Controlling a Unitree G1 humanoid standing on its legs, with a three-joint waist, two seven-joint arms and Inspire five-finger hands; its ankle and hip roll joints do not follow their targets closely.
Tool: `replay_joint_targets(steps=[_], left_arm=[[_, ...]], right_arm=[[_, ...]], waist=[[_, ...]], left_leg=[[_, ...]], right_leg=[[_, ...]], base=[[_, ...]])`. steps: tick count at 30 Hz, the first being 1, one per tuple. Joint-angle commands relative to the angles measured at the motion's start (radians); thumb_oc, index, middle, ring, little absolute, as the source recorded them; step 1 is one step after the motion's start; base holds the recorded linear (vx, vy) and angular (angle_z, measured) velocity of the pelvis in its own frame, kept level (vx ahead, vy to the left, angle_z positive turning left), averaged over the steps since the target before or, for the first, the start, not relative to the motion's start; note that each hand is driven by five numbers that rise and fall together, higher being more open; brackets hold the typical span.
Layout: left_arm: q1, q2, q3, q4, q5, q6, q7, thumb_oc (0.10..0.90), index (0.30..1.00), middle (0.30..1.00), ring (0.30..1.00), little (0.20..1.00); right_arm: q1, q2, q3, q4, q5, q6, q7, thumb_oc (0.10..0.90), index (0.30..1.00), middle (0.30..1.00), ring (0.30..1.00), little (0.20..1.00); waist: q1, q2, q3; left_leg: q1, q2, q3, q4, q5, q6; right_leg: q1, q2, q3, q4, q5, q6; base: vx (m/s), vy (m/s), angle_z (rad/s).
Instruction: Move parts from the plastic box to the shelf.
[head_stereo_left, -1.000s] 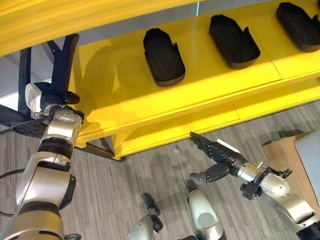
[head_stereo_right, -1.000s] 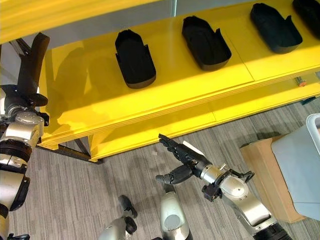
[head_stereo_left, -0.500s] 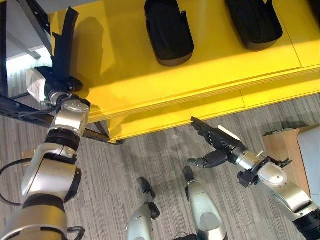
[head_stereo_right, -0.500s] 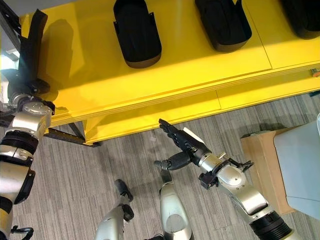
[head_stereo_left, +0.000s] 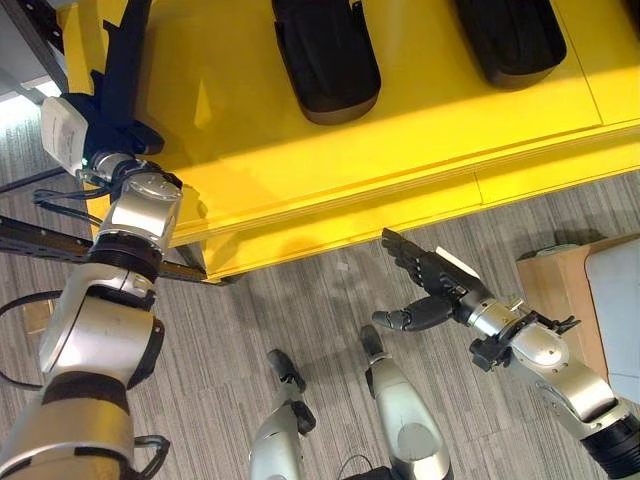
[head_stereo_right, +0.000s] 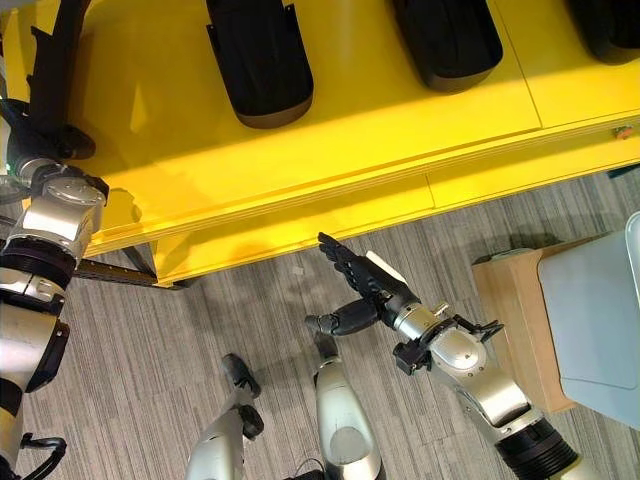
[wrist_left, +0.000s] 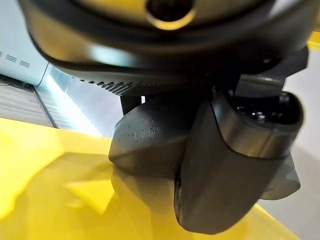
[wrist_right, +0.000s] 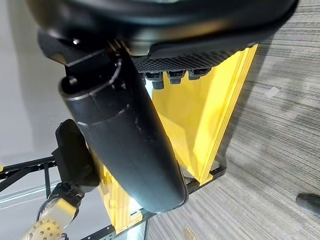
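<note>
**Part at the shelf's left end: edge-drop risk during placement**

I observe my left hand (head_stereo_left: 118, 130) raised at the far left end of the yellow shelf (head_stereo_left: 420, 120), carrying a long black part (head_stereo_left: 125, 55) that stands up from the hand and reaches over the shelf's top, just inside its left edge. In the left wrist view the dark part (wrist_left: 150, 150) sits against the thumb just above the yellow surface; whether it touches the shelf I cannot tell. I cannot tell how the fingers lie around it, since the part and the wrist hide them.

Several placed parts (head_stereo_left: 325, 50) and (head_stereo_left: 510, 35) already lie on the shelf, well apart from each other, nearer its middle.

My right hand (head_stereo_left: 428, 295) hangs over the grey floor in front of the shelf's front edge, fingers straight and spread, holding nothing. The plastic box (head_stereo_right: 595, 320) shows at the right, resting on a brown carton (head_stereo_right: 505, 300).

Risks, in my judgement:
- The carried part is close to the shelf's left corner. Released there, it could tip over the edge and drop to the floor.
- The part stands steeply; let go before it lies flat, it may topple or slide.
- The shelf's frame post stands near my left arm; a careless sweep could strike it.
</note>
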Motion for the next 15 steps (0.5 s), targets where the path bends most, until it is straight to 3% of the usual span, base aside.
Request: replay_joint_targets(steps=[1,8,15], left_arm=[[-0.169,0.07,-0.034,0.017,0.036,-0.034,0.041,0.4,0.3,0.3,0.3,0.3],[-0.183,0.065,-0.028,0.041,-0.026,-0.032,0.028,0.4,0.3,0.3,0.3,0.3],[-0.167,0.041,-0.015,0.046,-0.057,-0.038,0.023,0.4,0.3,0.3,0.3,0.3]], right_arm=[[-0.071,0.019,-0.04,-0.044,0.049,-0.074,-0.012,0.9,1.0,1.0,1.0,1.0],[-0.071,0.02,-0.044,-0.044,0.033,-0.066,-0.009,0.9,1.0,1.0,1.0,1.0],[-0.072,0.027,-0.045,-0.064,0.029,-0.051,-0.017,0.9,1.0,1.0,1.0,1.0]], waist=[[-0.019,-0.044,-0.029],[-0.032,-0.033,-0.026],[-0.033,-0.039,-0.027]], left_leg=[[-0.02,0.028,-0.037,0.116,-0.116,-0.032],[-0.007,0.022,-0.029,0.11,-0.12,-0.032],[-0.009,0.026,-0.026,0.111,-0.121,-0.031]], right_leg=[[-0.035,-0.012,-0.009,0.006,-0.017,0.016],[-0.035,-0.012,-0.003,0.005,-0.017,0.014],[-0.04,-0.01,-0.006,0.011,-0.02,0.011]], base=[[0.02,-0.002,-0.07],[0.02,0.014,-0.03],[0.0,-0.005,0.0]])
